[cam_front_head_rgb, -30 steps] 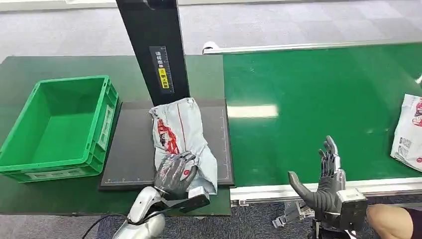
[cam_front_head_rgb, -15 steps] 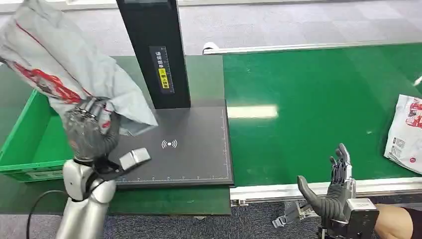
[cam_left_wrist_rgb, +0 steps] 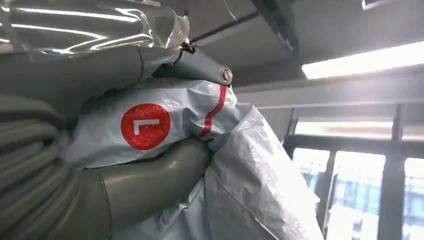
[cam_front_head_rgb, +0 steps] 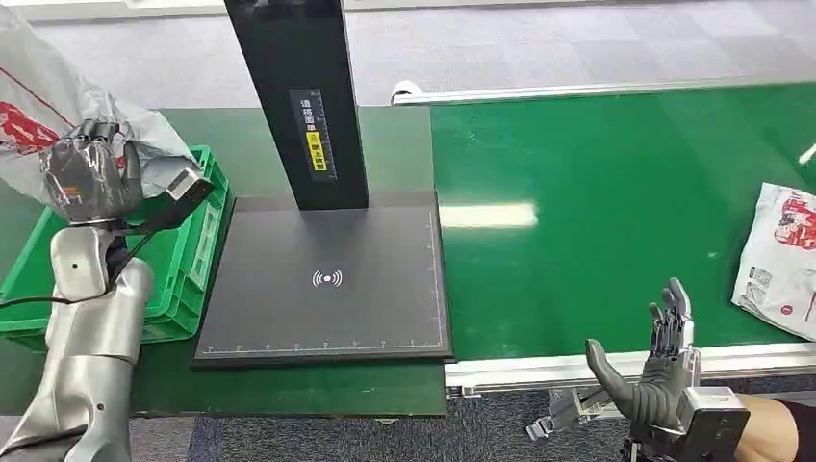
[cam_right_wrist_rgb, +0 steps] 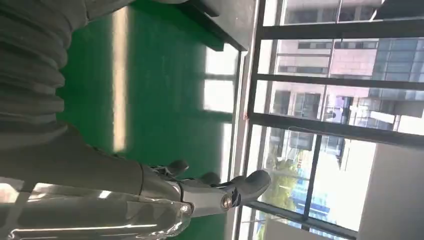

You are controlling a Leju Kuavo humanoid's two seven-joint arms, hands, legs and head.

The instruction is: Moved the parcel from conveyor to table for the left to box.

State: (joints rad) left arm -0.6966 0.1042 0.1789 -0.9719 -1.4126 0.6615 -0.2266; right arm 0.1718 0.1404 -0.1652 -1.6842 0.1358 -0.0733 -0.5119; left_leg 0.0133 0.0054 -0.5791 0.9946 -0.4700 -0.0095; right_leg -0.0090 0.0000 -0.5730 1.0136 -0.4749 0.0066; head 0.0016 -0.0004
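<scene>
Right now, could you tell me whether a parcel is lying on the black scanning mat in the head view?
No, the black scanning mat is bare; the left hand holds the grey parcel up above the green crate.

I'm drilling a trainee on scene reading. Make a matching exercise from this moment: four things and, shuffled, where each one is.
1. grey parcel
2. second parcel
3. right hand
4. green crate

a. on the conveyor's right side
b. left of the black scan pad
c. gripped in the raised left hand
d. open, at the conveyor's near edge

Pairs: 1-c, 2-a, 3-d, 4-b
</scene>
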